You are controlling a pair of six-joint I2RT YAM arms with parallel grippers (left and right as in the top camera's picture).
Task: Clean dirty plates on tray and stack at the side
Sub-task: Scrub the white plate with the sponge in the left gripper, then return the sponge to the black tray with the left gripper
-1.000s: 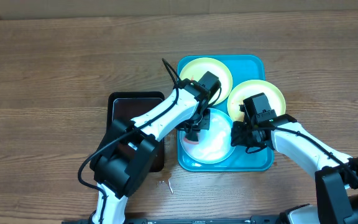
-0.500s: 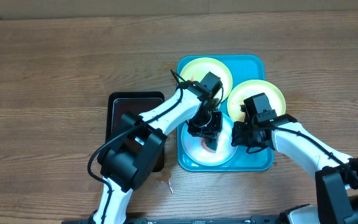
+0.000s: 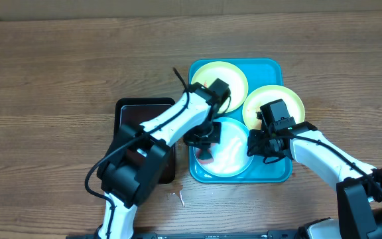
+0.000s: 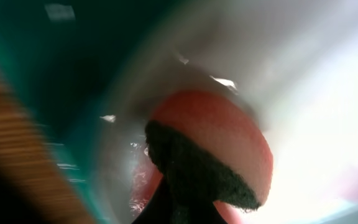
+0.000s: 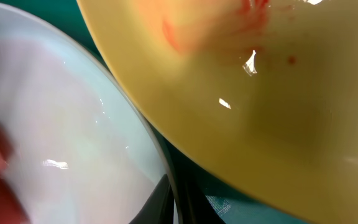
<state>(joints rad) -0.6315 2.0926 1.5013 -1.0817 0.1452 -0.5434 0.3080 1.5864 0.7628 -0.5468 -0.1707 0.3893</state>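
Since half a second ago the left gripper (image 3: 205, 146) has swept the sponge (image 4: 219, 140) back from the middle of the white plate (image 3: 236, 154) to its left edge; the right arm has not shifted. The left gripper is clamped on the sponge, which presses on this plate inside the tray (image 3: 270, 65). The right gripper (image 3: 253, 147) appears closed on the plate's right rim to steady it, and its wrist view shows the rim running down to the dark finger tips. The right yellow plate (image 3: 280, 99) lies just beside that rim and carries a sauce smear (image 5: 216, 18). I judge that a stroke running past the left edge could tip the white plate or drag it out of the right gripper. A sideways push could also knock the right yellow plate and spread sauce onto the cleaned surface.
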